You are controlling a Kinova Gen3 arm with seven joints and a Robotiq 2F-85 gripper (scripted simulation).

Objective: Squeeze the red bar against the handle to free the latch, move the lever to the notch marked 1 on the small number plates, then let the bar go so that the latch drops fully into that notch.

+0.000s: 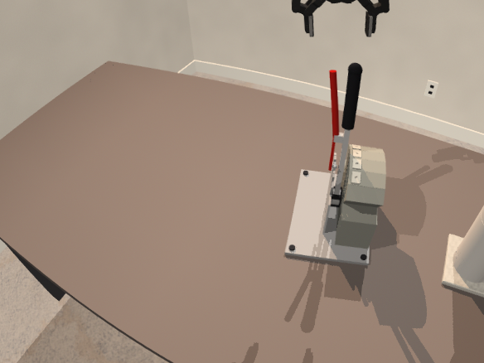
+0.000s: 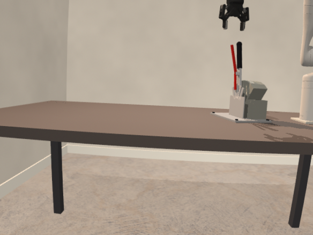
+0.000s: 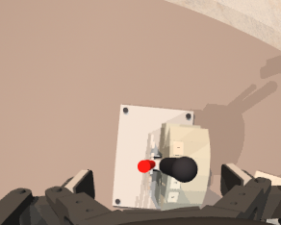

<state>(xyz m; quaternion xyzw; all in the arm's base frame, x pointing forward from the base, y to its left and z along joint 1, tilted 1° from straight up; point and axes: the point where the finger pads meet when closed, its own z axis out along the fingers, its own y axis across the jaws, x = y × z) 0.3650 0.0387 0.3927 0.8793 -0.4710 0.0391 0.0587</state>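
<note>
The lever stands nearly upright on its grey housing [image 1: 362, 191], on a white baseplate [image 1: 311, 220]. Its black handle [image 1: 352, 95] has the thin red bar [image 1: 333, 104] beside it on the left, a gap apart. Small number plates [image 1: 356, 163] line the curved top of the housing; their digits are too small to read. My gripper [image 1: 340, 29] hangs open and empty straight above the handle top, well clear of it. In the exterior view my gripper [image 2: 233, 27] is above the handle [image 2: 239, 54] and the bar [image 2: 233, 64]. In the wrist view the handle top [image 3: 180, 169] and the bar tip [image 3: 145, 165] lie between my fingers.
The arm's base [image 1: 468, 253] stands on the table to the right of the baseplate. A wall with a skirting board runs behind the table. The table's front edge lies to the lower left.
</note>
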